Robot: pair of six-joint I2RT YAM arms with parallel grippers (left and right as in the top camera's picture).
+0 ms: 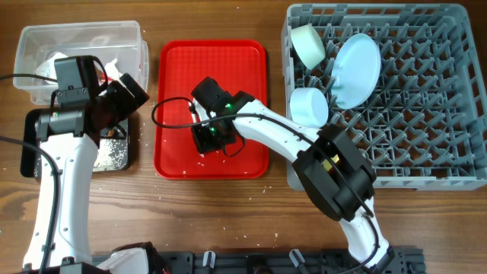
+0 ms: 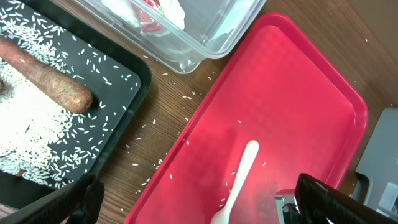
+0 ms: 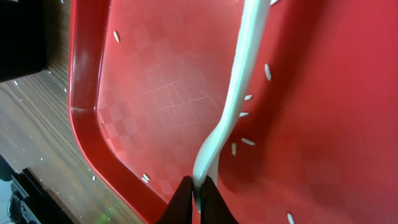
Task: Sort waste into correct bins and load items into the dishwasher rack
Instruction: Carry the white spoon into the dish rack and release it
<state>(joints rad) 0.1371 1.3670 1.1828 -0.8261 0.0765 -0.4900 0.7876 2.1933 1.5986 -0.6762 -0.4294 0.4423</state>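
Observation:
My right gripper [image 3: 199, 194] is shut on the end of the white plastic spoon [image 3: 239, 81], low over the flat red tray [image 3: 137, 93], near its front left corner [image 1: 207, 138]. My left gripper [image 2: 199, 208] is open and empty, hovering between the black tray [image 2: 118, 81] and the red tray. The black tray holds rice grains [image 2: 31, 118] and the brown carrot-like scrap [image 2: 50, 78]. The clear tub [image 2: 211, 37] holds crumpled paper [image 2: 168, 9] and a red-and-white wrapper [image 2: 148, 25]. In the grey rack [image 1: 426, 99] stand the pale-green bowl [image 1: 308, 44], the pale-blue plate [image 1: 356, 68] and the pale-blue bowl [image 1: 308, 106]. The yellow cup is mostly hidden by the right arm.
Loose rice grains lie on the red tray [image 1: 243, 61] and on the wooden table [image 2: 161, 124] between the trays. The right arm reaches from the front right across the rack's left edge. The left arm [image 1: 53, 190] stands over the black tray.

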